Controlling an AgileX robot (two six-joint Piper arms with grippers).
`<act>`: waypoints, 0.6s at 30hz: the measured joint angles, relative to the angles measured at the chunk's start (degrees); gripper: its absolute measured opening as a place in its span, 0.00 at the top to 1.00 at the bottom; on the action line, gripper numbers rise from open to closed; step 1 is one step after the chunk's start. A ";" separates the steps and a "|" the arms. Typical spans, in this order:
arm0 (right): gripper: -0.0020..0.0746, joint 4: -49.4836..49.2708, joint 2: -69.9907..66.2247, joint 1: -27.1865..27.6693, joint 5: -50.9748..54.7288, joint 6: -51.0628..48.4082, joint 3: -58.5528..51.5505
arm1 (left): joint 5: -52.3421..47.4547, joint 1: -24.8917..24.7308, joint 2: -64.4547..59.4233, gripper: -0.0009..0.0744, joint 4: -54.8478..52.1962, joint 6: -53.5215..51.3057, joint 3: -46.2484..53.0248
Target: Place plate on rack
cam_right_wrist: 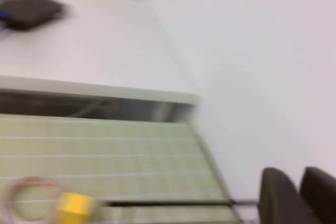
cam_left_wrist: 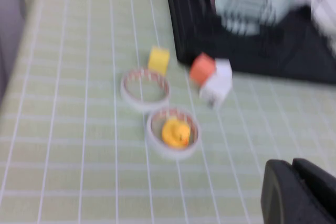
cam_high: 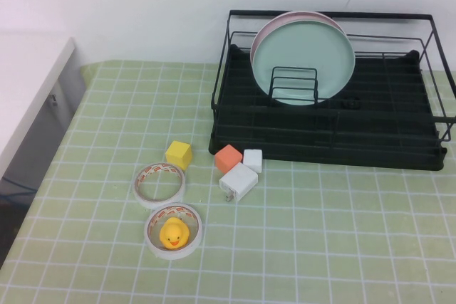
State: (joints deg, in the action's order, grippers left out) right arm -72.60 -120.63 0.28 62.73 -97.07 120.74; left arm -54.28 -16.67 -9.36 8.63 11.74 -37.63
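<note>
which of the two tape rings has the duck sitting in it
The tape ring nearer the robot holds the yellow duck; the other ring, beside the yellow cube, is empty.

A rubber duck (cam_high: 173, 233) is sitting inside a tape roll (cam_high: 173, 230). A yellow cube (cam_high: 179, 154) is lying nearby, an orange cube (cam_high: 229, 158) touching white blocks (cam_high: 239, 180).

White wall (cam_high: 142, 5) behind; green gridded tabletop (cam_high: 320, 247); white counter (cam_high: 28, 76) left.
</note>
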 joint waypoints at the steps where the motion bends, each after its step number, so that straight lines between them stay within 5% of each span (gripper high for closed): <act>1: 0.89 0.75 1.79 0.00 2.71 1.18 0.00 | 0.61 0.00 1.54 0.99 -0.57 0.89 0.61; 9: 0.96 2.48 15.08 -0.11 7.43 9.37 -4.33 | 4.03 0.00 5.83 0.99 -1.26 3.46 7.43; 18: 0.96 0.64 40.43 -0.54 1.49 -1.03 -31.43 | 12.92 0.00 5.83 0.99 -1.26 3.46 14.86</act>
State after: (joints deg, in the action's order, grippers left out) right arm -71.96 -80.20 -0.26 64.21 -98.11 89.31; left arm -41.35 -16.67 -3.53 7.37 15.20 -22.76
